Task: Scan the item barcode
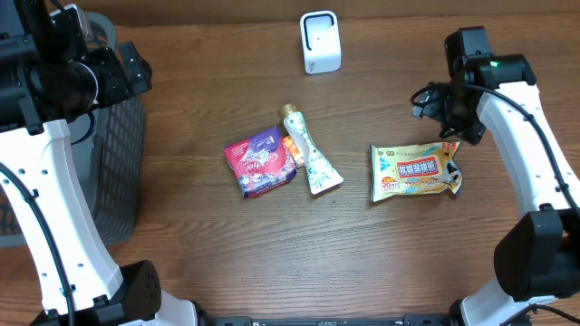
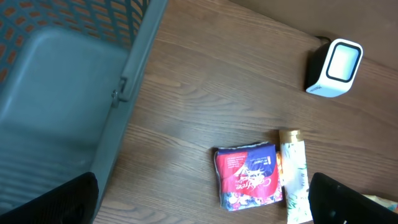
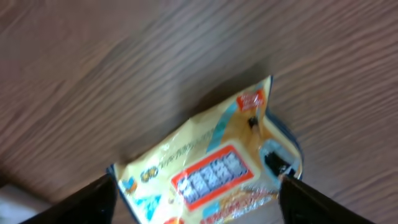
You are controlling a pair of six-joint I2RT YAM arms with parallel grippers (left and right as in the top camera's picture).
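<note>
A yellow snack packet with a red label lies flat on the table at the right. My right gripper hovers over its far right end. In the right wrist view its fingers stand wide apart on either side of the packet, which is blurred, and the gripper is open. A white scanner stands at the far middle of the table. My left gripper is open over the basket's edge at the left, with nothing between its fingers.
A red and purple packet and a white tube with a gold cap lie side by side mid-table. They also show in the left wrist view, packet beside tube. A grey mesh basket stands at the left edge.
</note>
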